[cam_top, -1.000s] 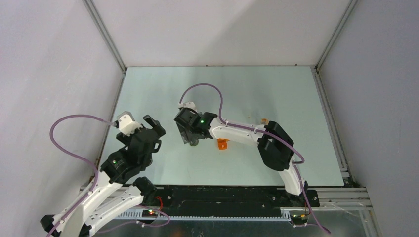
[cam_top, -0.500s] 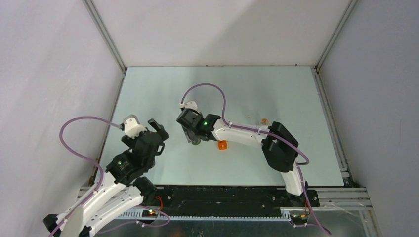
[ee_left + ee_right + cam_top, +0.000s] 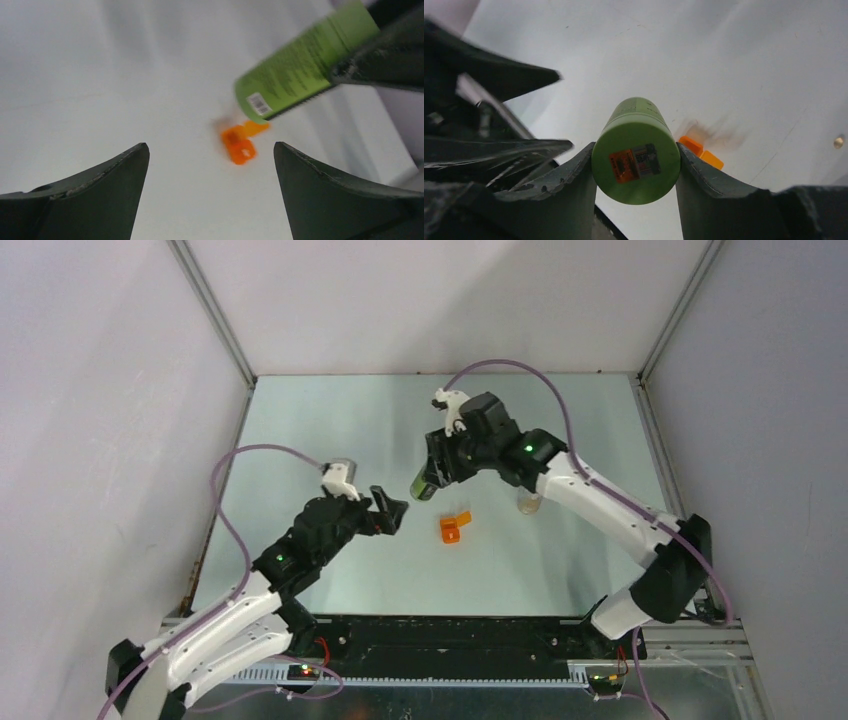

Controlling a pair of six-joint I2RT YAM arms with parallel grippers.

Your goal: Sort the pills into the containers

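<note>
Tilted green bottle (image 3: pixel 636 170) in right hand (image 3: pixel 635 150)

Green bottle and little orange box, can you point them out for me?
green bottle (image 3: pixel 636 165): right wrist view, on its round end face.
orange box (image 3: pixel 455 528): top external view, on the middle of its body.

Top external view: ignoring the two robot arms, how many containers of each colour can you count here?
green cylindrical bottle: 1
orange box with recesses: 1
clear small vial: 1
Total: 3
</note>
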